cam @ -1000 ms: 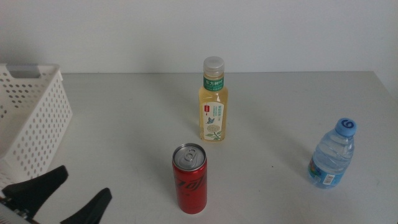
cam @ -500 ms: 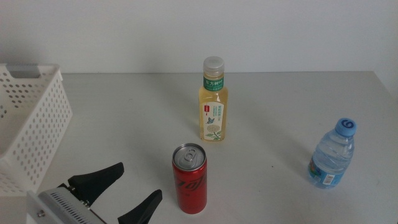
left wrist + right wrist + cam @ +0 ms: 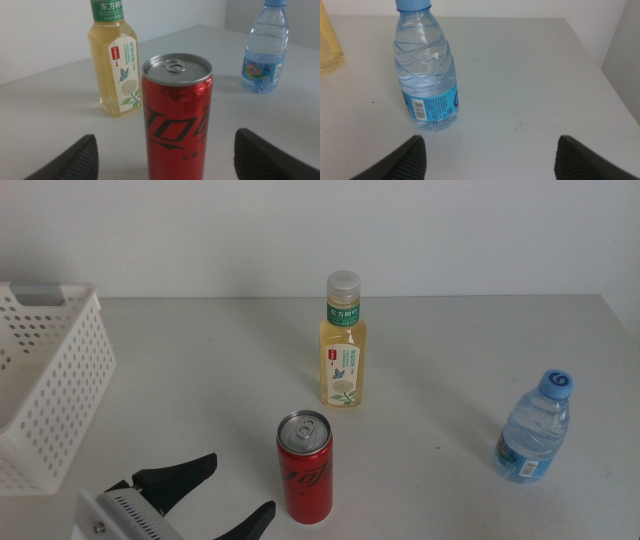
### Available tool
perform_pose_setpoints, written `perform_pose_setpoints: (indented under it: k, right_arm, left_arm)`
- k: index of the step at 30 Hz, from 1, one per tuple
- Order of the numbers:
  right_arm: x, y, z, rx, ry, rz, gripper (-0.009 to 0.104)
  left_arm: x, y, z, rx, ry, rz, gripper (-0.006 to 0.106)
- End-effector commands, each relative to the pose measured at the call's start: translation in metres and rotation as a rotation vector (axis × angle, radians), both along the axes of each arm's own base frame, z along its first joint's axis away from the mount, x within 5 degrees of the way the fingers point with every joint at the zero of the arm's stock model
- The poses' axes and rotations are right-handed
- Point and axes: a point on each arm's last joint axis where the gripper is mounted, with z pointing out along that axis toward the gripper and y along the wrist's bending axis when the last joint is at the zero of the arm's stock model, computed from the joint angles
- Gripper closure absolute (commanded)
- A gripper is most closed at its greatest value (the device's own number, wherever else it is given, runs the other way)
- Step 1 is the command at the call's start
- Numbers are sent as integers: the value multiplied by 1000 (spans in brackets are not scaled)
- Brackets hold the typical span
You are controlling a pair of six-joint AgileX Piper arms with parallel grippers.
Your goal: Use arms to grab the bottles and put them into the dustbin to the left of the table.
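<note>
Middle view: the red soda can (image 3: 306, 467) stands upright on the table (image 3: 200, 370), just beside the left gripper (image 3: 222, 494), off its far fingertip.
Left wrist view: the same can (image 3: 177, 118) rises between the two dark jaws, touching neither.
Left gripper: jaws spread wide, wider than the can, holding nothing; it is raised above the near edge of the table.
Tea bottle (image 3: 343, 342): upright, beyond the can as seen from the left gripper, well apart from it.
Water bottle (image 3: 536, 428): upright, far off to the right of the left gripper; in the right wrist view it (image 3: 424, 70) stands just ahead of the right gripper (image 3: 490, 155), nearer one jaw than the other.
Right gripper: jaws wide apart, empty, out of the middle view.
Dustbin (image 3: 50, 390): white perforated basket, on the left gripper's left and somewhat farther back.
</note>
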Motion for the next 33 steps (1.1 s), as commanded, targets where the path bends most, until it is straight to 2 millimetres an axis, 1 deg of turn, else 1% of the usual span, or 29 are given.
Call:
perform_pose_setpoints:
  k: [1, 9, 15, 20, 27, 33]
  right_arm:
    - [0, -1, 11, -14, -103, -5, 30]
    - [0, -1, 11, -14, -103, -5, 30]
    - [0, -1, 11, -14, -103, -5, 30]
    - [0, -1, 11, -14, -103, -5, 30]
    - [0, -1, 11, -14, -103, -5, 30]
    - [0, -1, 11, -14, -103, -5, 30]
  left_arm:
    - [-4, 0, 14, -104, -114, -22, 8]
    - [-3, -4, 14, -94, -103, -49, 8]
    - [13, -19, 19, -59, -48, -50, 8]
    - [22, -26, 23, -31, -41, -29, 8]
    - [39, -41, 15, -12, 0, -26, 8]
    - [54, -55, 5, -38, -3, -23, 8]
